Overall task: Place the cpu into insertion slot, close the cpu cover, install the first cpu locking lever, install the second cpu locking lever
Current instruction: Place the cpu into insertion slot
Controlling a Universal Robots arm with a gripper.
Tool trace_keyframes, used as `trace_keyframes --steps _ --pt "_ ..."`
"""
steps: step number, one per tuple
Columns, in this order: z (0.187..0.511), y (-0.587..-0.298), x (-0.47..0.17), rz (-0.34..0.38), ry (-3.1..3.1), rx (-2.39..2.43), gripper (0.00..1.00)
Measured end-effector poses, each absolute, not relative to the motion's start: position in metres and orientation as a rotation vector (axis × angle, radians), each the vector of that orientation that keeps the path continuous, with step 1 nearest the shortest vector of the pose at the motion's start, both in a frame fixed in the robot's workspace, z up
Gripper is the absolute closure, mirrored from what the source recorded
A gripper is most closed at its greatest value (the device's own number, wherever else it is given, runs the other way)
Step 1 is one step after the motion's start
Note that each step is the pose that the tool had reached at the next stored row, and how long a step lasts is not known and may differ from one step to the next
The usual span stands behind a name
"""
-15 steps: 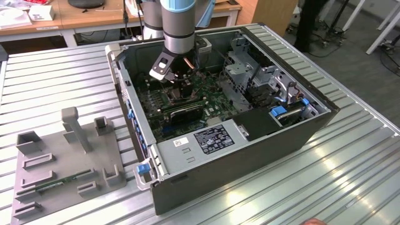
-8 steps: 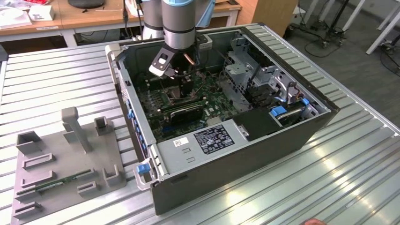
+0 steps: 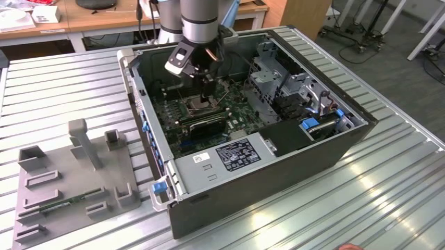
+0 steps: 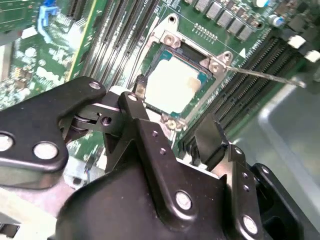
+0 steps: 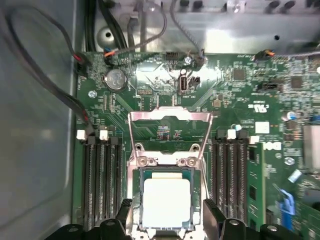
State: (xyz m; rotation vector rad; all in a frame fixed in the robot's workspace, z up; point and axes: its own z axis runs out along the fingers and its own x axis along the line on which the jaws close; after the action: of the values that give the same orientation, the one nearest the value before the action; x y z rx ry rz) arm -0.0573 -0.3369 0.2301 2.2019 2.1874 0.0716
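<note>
- The gripper [image 3: 206, 101] was seen lowered inside the open computer case [image 3: 230, 177], right over the insertion slot [image 5: 165, 171] on the green motherboard [image 5: 240, 100]
- In the first wrist view the fingers [image 5: 212, 217] were spread wide, one on each side of the slot, with nothing clamped between them
- The cpu [image 5: 166, 200] was found lying flat in the slot, pale top up, apparently seated; whether it was fully home on every side could not be told
- The cpu cover [image 5: 169, 116] was seen swung back on its hinge, standing open beyond the chip
- A thin locking lever [image 4: 265, 75] was picked out in the second wrist view, sticking out across the memory slots [image 4: 245, 95], unlatched
- Risk was judged here: if the chip sat slightly skewed and the cover were shut on it, the contacts beneath could be damaged
- With fingertips so near its edges, the chip could be nudged out of seat, and the loose lever could be snagged by a finger
</note>
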Motion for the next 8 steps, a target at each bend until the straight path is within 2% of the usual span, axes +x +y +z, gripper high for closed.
trace_keyframes --steps 8 --pt "0.253 -0.337 -0.057 0.072 2.187 2.202 0.34"
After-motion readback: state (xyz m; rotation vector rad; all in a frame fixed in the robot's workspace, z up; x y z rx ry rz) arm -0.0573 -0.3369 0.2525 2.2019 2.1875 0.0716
